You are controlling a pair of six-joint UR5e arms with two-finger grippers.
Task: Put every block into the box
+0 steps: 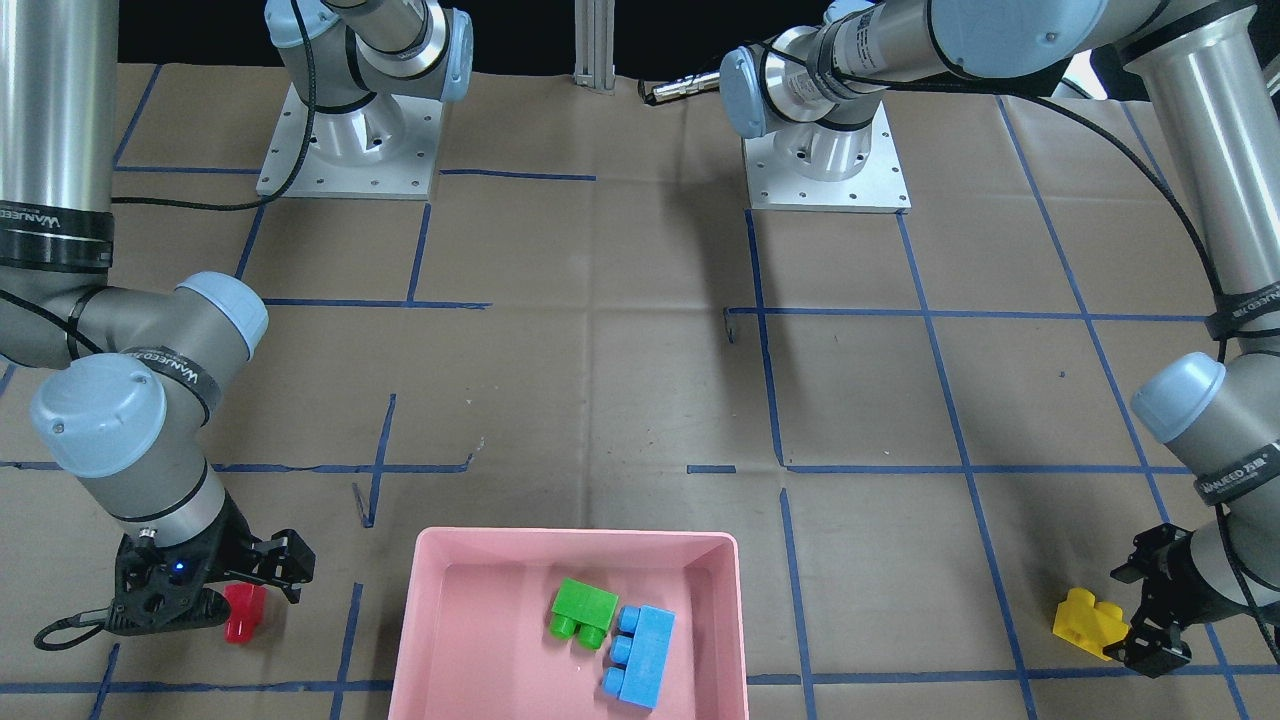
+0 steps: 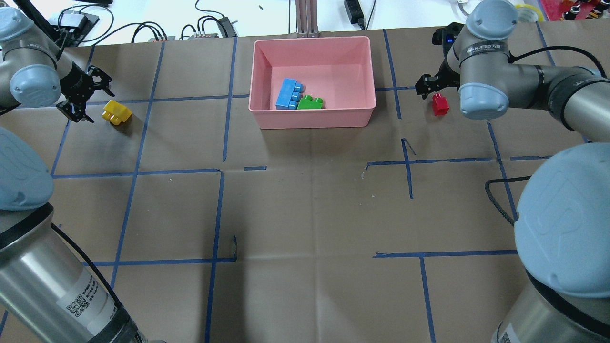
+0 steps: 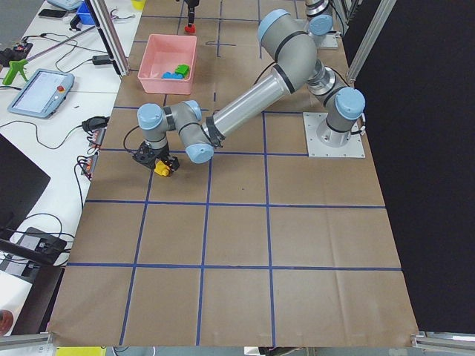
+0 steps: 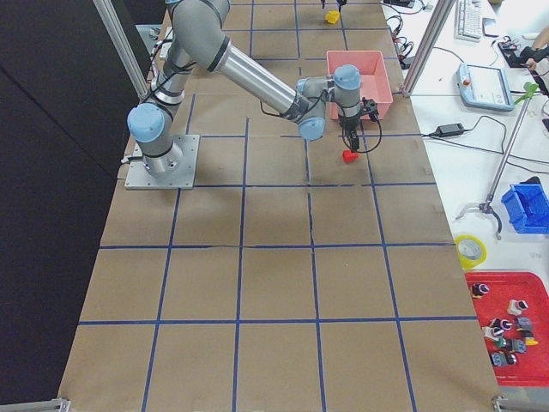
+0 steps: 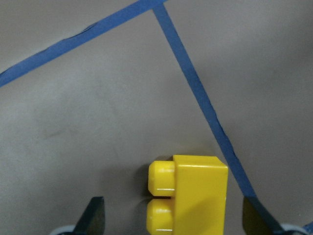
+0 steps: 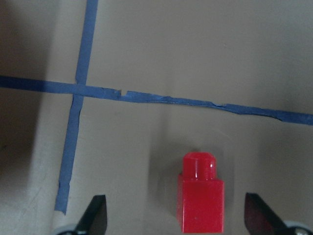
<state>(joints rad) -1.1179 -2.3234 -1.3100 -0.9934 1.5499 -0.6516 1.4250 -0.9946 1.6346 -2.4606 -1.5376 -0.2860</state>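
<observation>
Blue block (image 2: 285, 94) lies lengthwise near-to-far, studs seemingly toward green block (image 2: 309, 103).

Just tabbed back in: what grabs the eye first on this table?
The pink box at the table's far edge holds a blue block and a green block, side by side. At each end an open gripper is down at a loose block: the left gripper lined up on the yellow block, the right gripper on the red block.

Silver tubular arms (image 1: 55, 100) with pale-blue joint caps (image 1: 100, 410) and black cables (image 1: 200, 208).
</observation>
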